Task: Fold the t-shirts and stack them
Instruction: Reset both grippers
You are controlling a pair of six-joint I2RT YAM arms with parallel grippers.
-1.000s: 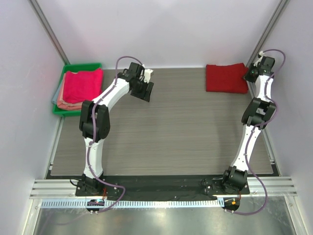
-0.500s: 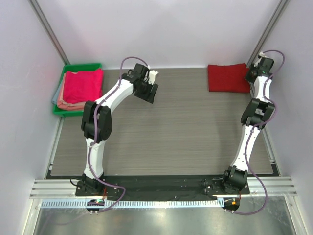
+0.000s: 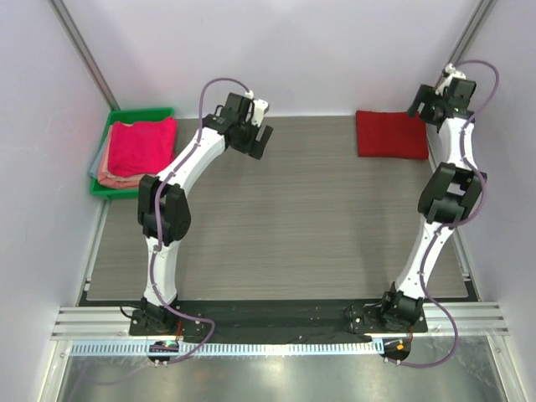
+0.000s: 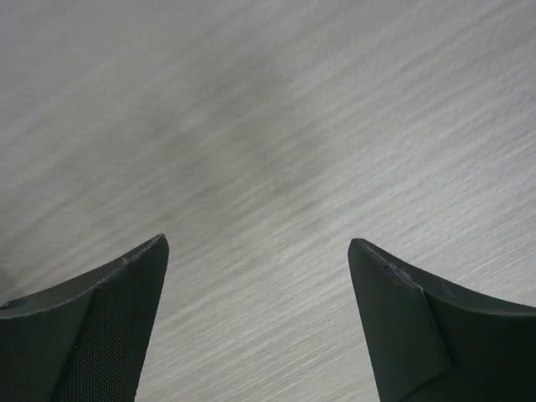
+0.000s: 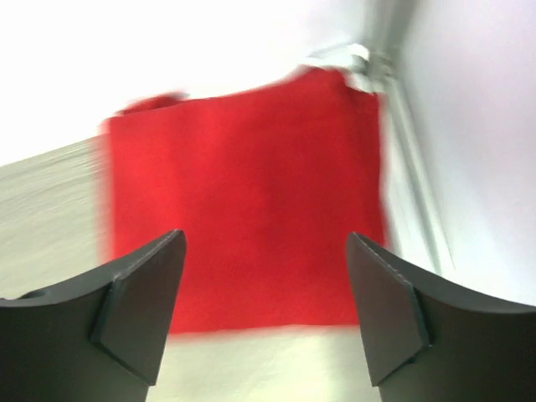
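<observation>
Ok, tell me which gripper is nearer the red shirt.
Right. The right gripper hangs at the far corner of the red shirt; the left gripper is across the table.

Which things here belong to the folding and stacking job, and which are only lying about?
Job: folded red t-shirt; pink t-shirt on top of the pile; salmon t-shirt under it; green tray holding the pile.
Lying about: table.

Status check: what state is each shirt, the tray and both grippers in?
Red t-shirt: folded, lying free, far right of table.
Pink t-shirt: folded, top of its stack.
Salmon t-shirt: beneath the pink one.
Green tray: holding that stack.
Left gripper: open, empty, over bare table.
Right gripper: open, empty, not touching the red t-shirt.
</observation>
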